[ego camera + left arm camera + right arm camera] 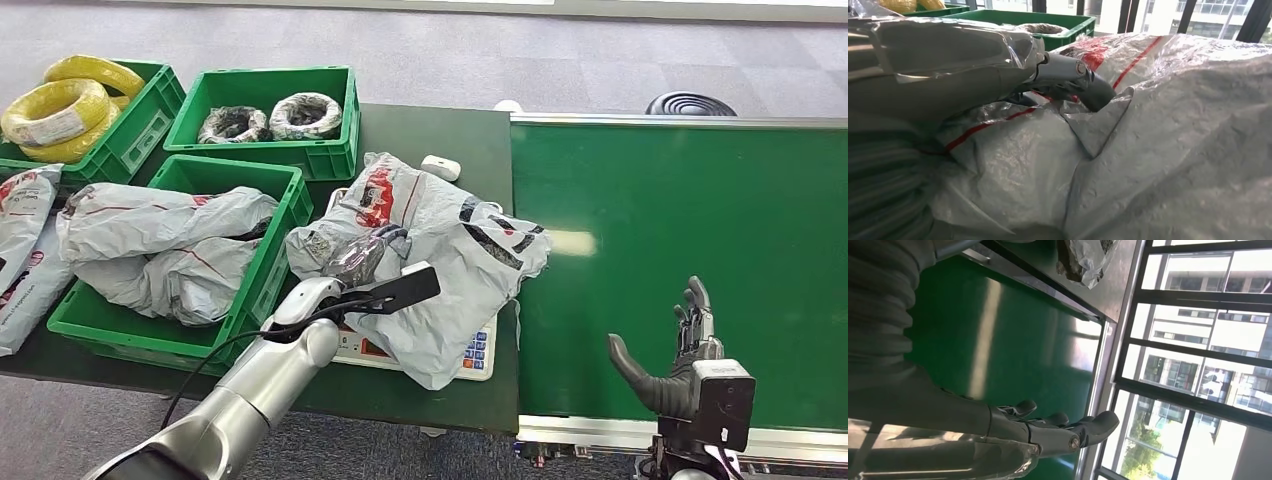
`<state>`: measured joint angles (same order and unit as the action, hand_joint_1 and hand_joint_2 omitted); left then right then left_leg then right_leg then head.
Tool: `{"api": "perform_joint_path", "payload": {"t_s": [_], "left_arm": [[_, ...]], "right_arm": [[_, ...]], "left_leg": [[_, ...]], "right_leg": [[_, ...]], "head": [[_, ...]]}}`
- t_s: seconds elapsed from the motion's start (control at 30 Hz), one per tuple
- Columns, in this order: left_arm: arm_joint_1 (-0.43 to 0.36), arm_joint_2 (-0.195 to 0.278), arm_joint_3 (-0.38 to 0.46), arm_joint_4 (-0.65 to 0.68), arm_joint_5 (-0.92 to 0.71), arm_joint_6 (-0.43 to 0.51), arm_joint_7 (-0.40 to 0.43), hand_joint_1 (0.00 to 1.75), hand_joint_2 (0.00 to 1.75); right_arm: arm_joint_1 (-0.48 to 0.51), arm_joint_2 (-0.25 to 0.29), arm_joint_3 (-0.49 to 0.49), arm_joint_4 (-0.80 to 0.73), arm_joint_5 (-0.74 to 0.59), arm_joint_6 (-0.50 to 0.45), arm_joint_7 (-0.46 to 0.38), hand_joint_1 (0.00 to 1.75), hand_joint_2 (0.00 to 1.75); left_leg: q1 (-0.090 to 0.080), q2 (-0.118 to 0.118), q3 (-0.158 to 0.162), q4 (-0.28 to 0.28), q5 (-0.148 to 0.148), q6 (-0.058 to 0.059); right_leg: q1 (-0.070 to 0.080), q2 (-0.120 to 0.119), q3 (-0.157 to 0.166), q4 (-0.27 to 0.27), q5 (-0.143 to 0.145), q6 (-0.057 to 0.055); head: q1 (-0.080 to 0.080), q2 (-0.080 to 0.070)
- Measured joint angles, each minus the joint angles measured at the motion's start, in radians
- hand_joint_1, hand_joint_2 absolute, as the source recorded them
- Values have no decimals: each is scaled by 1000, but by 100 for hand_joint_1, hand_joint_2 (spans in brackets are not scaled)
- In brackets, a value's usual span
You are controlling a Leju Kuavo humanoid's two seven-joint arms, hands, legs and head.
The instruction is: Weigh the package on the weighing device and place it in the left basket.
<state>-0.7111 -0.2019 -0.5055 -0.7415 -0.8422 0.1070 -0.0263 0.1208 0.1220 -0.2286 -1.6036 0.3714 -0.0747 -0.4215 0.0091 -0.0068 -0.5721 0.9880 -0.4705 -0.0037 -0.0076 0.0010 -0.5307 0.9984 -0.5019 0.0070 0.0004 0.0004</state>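
Note:
A crumpled grey package (440,250) with red print lies on the white weighing scale (478,352) at the right end of the dark table. My left hand (358,258), wrapped in clear plastic, lies on the package's left side. In the left wrist view its fingers (1063,75) curl into a fold of the package (1173,140) and grip it. The left basket (272,268), a green crate, stands just left of the scale and holds several grey packages. My right hand (680,355) hovers open over the green conveyor belt (680,200), fingers (1048,427) spread and empty.
Behind the scale stands a green crate (330,155) with wrapped rolls, and a crate of yellow coils (150,125) stands at the far left. A small white device (440,167) lies behind the package. Loose grey bags (20,240) lie at the table's left edge.

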Motion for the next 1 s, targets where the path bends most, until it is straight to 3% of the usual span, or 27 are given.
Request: {"api": "perform_joint_path", "payload": {"t_s": [0.07, 0.23, 0.47, 0.57, 0.83, 1.0], "left_arm": [[-16, -8, -3, 29, 1, -5, -2, 171, 175], [-29, -10, -2, 61, 33, 11, -28, 169, 175], [8, 18, 45, -16, 140, 91, -112, 170, 175], [57, 45, 78, -141, 202, 125, -147, 172, 175], [237, 141, 197, -645, 346, 280, -260, 175, 175], [330, 198, 313, -831, 390, 383, -324, 171, 175]], "right_arm": [[-2, 7, -2, -2, 7, 4, 5, 0, 175], [-5, 16, -11, -2, 10, 6, 7, 0, 175], [-2, 22, -15, -2, 15, 2, 7, 0, 175], [12, 25, -23, -8, 18, -8, 2, 0, 175], [61, 53, -70, -47, 23, 4, -28, 0, 175], [92, 78, -91, -78, 32, 7, -33, 0, 175]], "left_leg": [[0, 0, 0, 0, 0, 0], [0, 0, 0, 0, 0, 0], [0, 0, 0, 0, 0, 0], [0, 1, 0, 0, 0, 0], [0, 1, -3, -1, 0, 0], [0, 1, -2, -1, 0, 0]], "right_leg": [[0, 0, 0, 0, 0, 0], [0, 0, 0, 0, 0, 0], [1, 0, 0, 0, 0, 0], [1, 0, -1, 0, 0, 0], [1, 1, -3, 0, 0, 0], [1, 1, -3, 0, -1, -1]], "head": [[0, 0], [0, 0], [0, 0], [0, 0], [0, 0], [0, 0]]}}
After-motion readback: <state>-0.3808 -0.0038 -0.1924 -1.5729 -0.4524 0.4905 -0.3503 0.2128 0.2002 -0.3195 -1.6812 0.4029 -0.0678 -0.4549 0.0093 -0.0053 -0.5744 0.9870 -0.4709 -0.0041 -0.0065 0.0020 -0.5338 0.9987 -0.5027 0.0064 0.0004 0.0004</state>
